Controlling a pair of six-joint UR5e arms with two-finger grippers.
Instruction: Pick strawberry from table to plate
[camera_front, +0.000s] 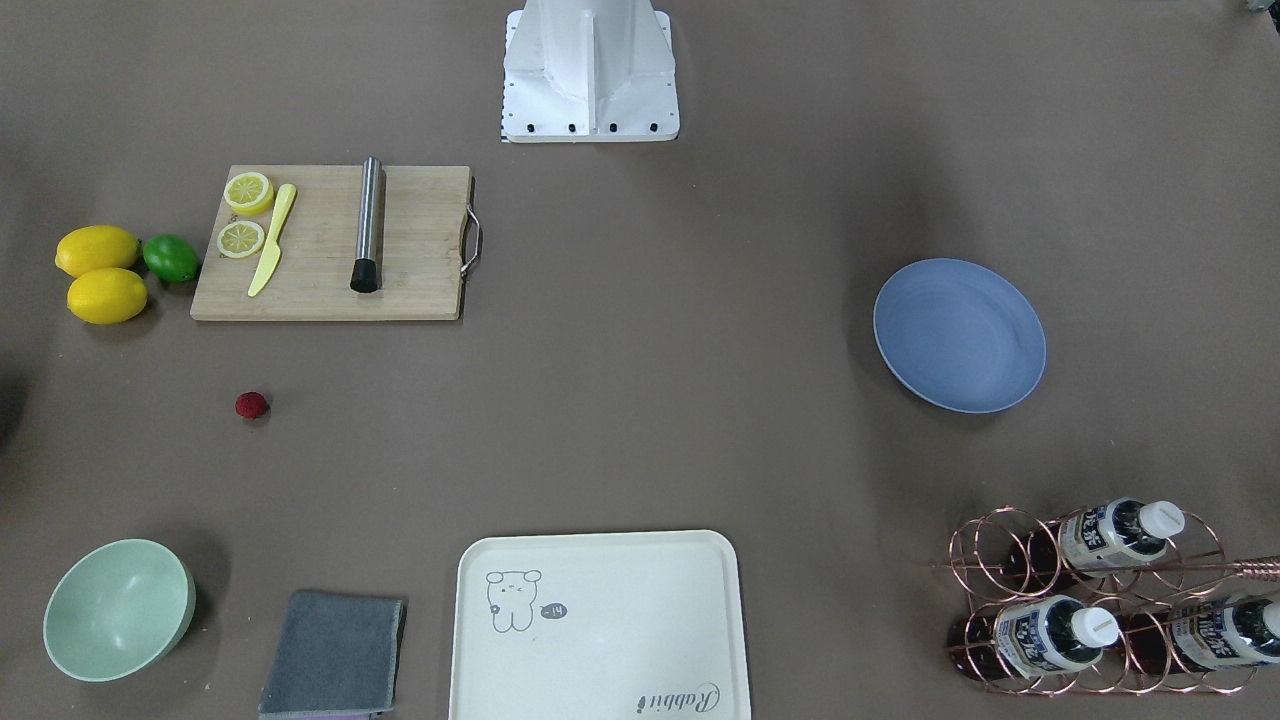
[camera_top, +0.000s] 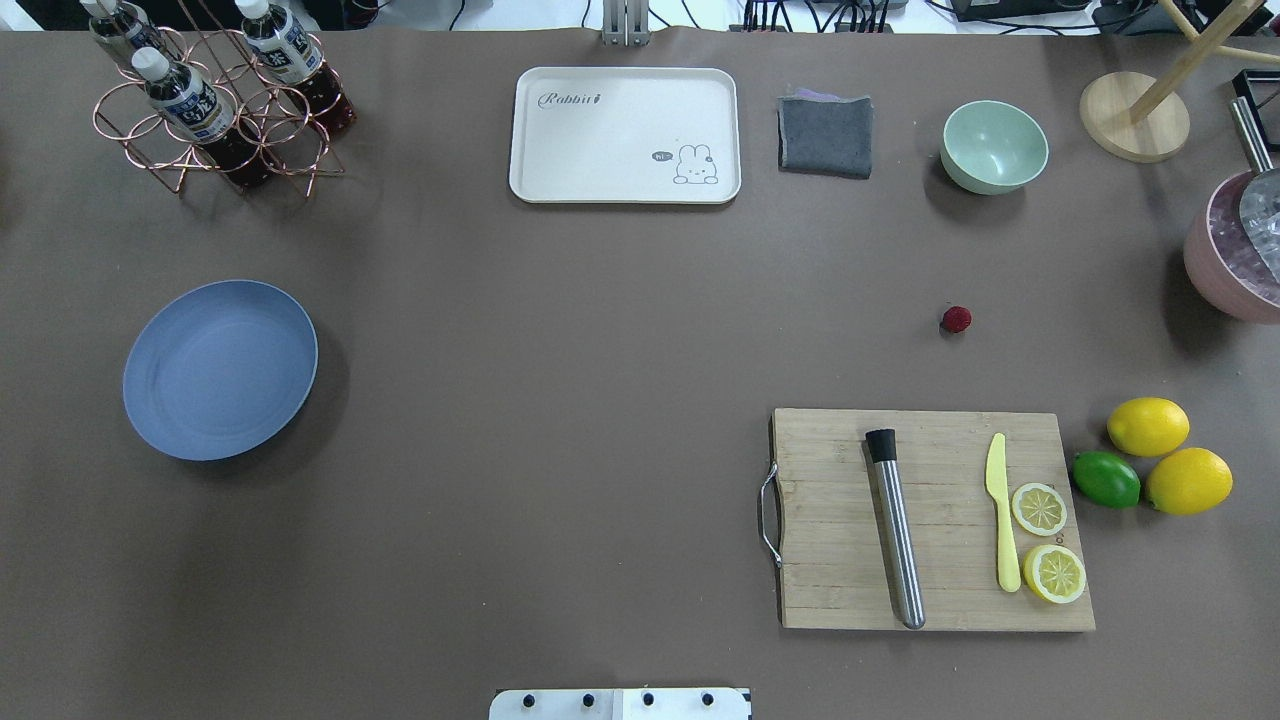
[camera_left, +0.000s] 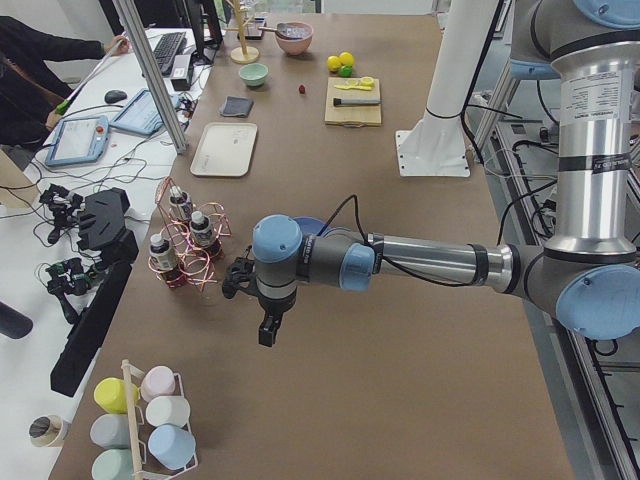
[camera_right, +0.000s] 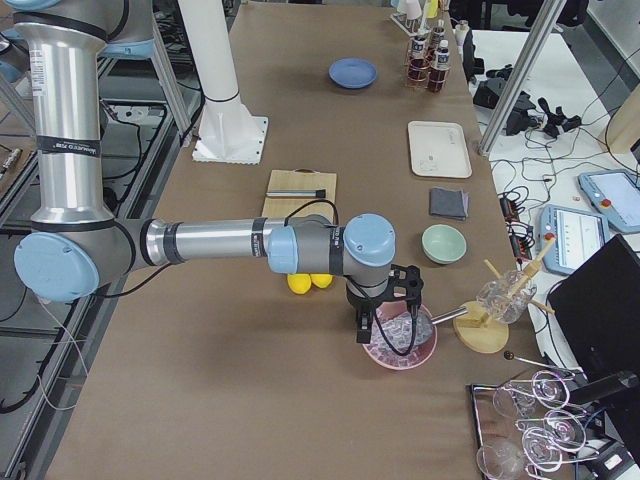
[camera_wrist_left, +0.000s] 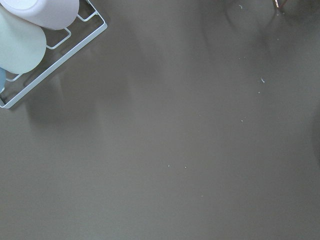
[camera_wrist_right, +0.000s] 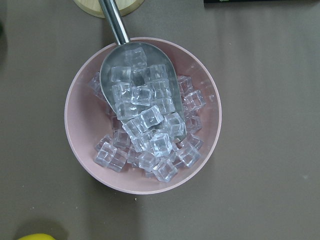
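The small dark-red strawberry (camera_top: 956, 319) (camera_front: 251, 404) lies alone on the brown table (camera_top: 600, 350), between the mint-green bowl and the cutting board. The blue plate (camera_top: 220, 369) (camera_front: 958, 335) sits bare on the opposite half of the table. Neither gripper appears in the overhead or front views. In the exterior left view my left gripper (camera_left: 268, 335) hangs over bare table past the plate, near the cup rack. In the exterior right view my right gripper (camera_right: 365, 328) hovers above a pink bowl of ice. The right one is wide open; I cannot tell whether the left one is open or shut.
A wooden cutting board (camera_top: 930, 520) carries a steel muddler, a yellow knife and lemon halves, with two lemons (camera_top: 1148, 426) and a lime (camera_top: 1106, 479) beside it. A mint bowl (camera_top: 994, 146), grey cloth (camera_top: 825, 135), cream tray (camera_top: 625, 135) and bottle rack (camera_top: 215, 100) line the far edge. The ice bowl (camera_wrist_right: 142, 115) holds a scoop.
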